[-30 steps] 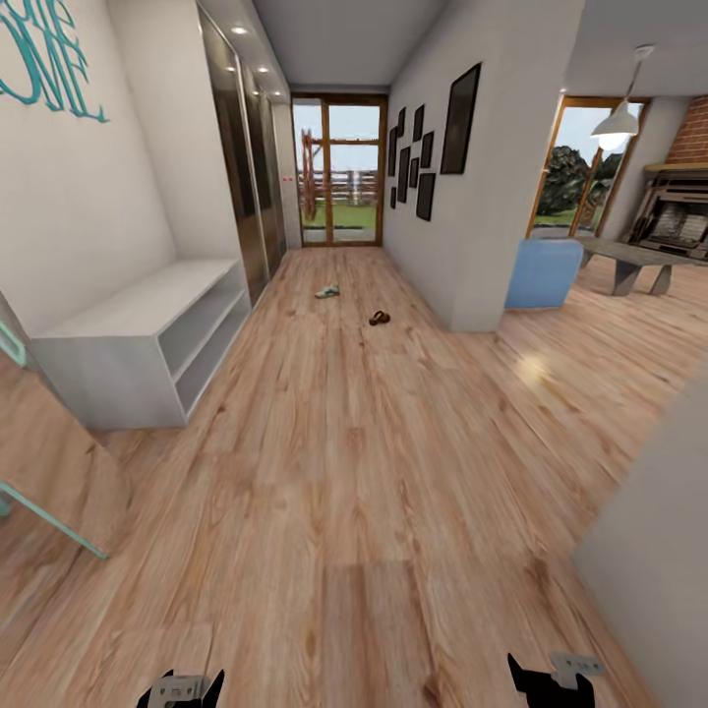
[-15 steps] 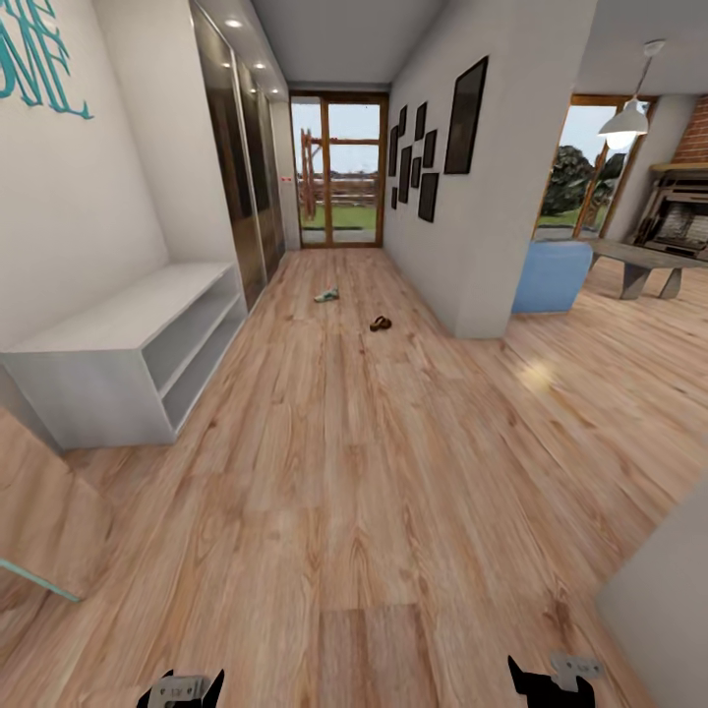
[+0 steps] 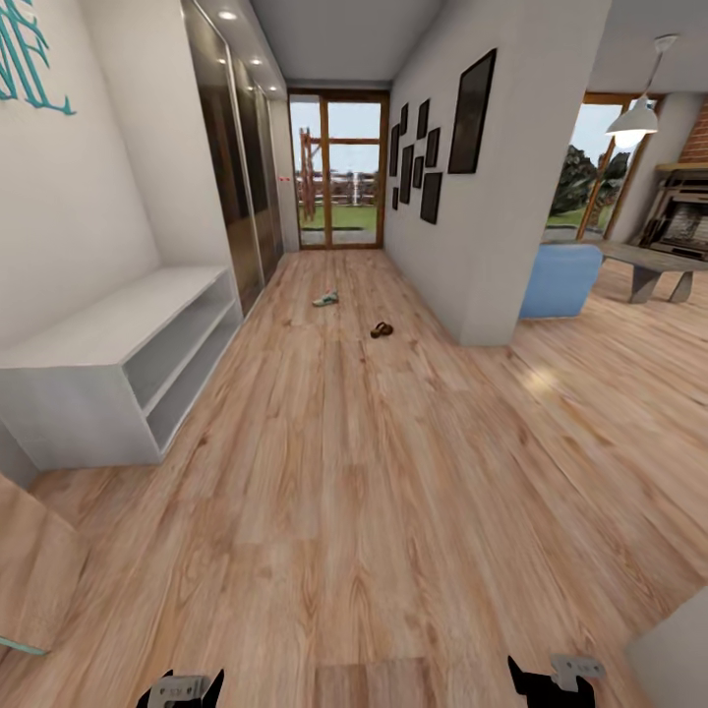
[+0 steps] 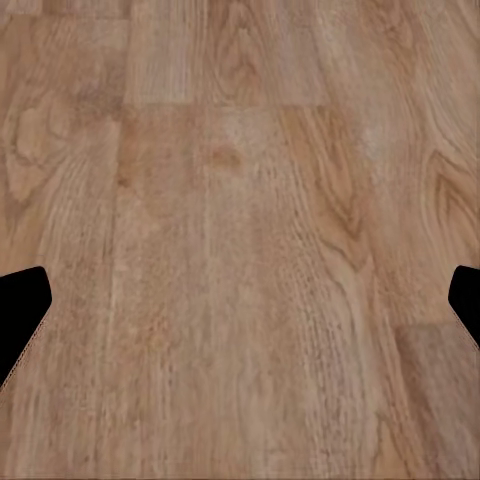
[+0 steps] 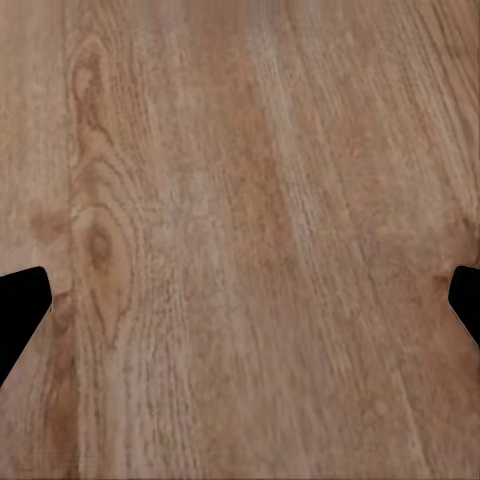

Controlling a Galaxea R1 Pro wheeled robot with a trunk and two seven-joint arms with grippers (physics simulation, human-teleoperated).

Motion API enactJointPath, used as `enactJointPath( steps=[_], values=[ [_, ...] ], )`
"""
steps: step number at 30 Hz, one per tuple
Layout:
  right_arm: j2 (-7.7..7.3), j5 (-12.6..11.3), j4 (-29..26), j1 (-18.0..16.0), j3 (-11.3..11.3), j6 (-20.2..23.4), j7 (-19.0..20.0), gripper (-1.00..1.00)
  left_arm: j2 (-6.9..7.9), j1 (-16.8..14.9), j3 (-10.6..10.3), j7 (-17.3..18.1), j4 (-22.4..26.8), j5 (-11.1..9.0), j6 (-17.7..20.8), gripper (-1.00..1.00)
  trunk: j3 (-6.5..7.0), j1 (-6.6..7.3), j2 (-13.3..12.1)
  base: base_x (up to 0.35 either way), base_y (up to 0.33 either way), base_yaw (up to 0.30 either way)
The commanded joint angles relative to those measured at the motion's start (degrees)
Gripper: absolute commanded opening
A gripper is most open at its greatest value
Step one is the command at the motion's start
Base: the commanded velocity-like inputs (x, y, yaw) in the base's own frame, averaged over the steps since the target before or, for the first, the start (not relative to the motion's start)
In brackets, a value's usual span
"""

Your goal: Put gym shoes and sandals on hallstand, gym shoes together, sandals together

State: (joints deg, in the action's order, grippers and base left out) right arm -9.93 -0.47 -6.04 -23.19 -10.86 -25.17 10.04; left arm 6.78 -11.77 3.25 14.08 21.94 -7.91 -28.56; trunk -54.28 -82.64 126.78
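Left gripper [image 4: 240,310]: black fingertips at opposite edges of the left wrist view, jaws wide apart, nothing between them but corridor floor [image 4: 240,200]. Right gripper [image 5: 240,310]: same in the right wrist view, tips set wide, bare planks between. In the head view both grippers sit low at the frame's bottom edge, left [image 3: 182,688], right [image 3: 551,678], held over the floor.

Floor: light brown wood-plank laminate, grain and knots plain.

Well ahead down the corridor, one gym shoe [image 3: 325,297], pale with a green tint, lies on the floor toward the glass door [image 3: 339,172]. Nearer and to its right, well apart from it, a dark brown sandal [image 3: 382,329]. Both too small for detail.

Left side: low white two-shelf bench [image 3: 118,359] against the wall, shelves bare. Above it, teal wall lettering [image 3: 29,54], cut off by the frame; reads roughly "ME", rest not legible. Beyond, dark mirrored wardrobe doors [image 3: 231,167].

Right wall: black picture frames [image 3: 433,138]. Past the corner, blue armchair [image 3: 560,280], pendant lamp [image 3: 634,116], fireplace [image 3: 683,221].
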Motion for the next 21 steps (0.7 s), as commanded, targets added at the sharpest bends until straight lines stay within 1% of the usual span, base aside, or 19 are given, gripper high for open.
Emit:
enactJointPath(
  steps=[1,21],
  values=[
    [0.0,-0.1,0.1,0.0,-0.5,-0.1,0.5,1.0,-0.01,0.0,0.2,0.6,-0.1,-0.6,0.0,1.0,-0.05,-0.03,0.0,0.34,0.0,0.0],
    [0.08,0.0,0.1,0.0,-0.5,-0.1,0.5,1.0,-0.01,0.0,0.2,0.6,-0.1,-0.6,0.0,1.0,-0.05,-0.03,0.0,0.34,0.0,0.0]
  ],
)
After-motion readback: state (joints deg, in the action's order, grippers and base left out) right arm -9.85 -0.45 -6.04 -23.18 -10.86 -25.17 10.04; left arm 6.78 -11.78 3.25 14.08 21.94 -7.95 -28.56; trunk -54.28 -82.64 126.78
